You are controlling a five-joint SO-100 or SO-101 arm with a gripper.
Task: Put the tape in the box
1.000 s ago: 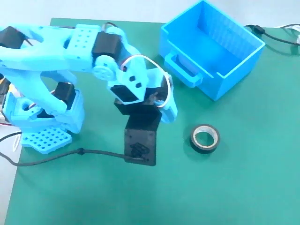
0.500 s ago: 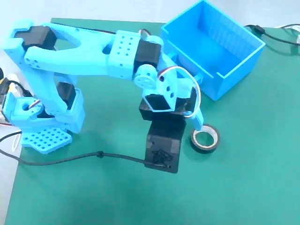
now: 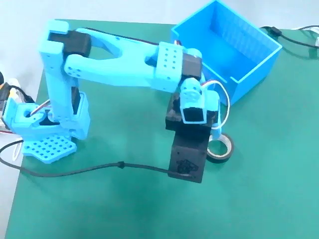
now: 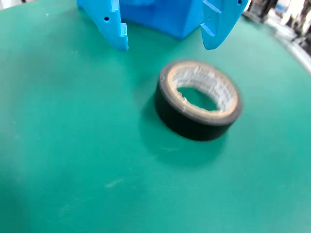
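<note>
Both pincer (image 4: 165,41) fingers hang spread, empty, just above the tape (image 4: 198,100).

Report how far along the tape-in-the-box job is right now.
Done: only the approach; the arm is over the tape. The tape lies flat on the green table, outside the box, which looks empty. In hand: nothing; in the wrist view the gripper is open and not touching the tape. Left: closing on the tape, lifting it, carrying it to the box, releasing.
</note>
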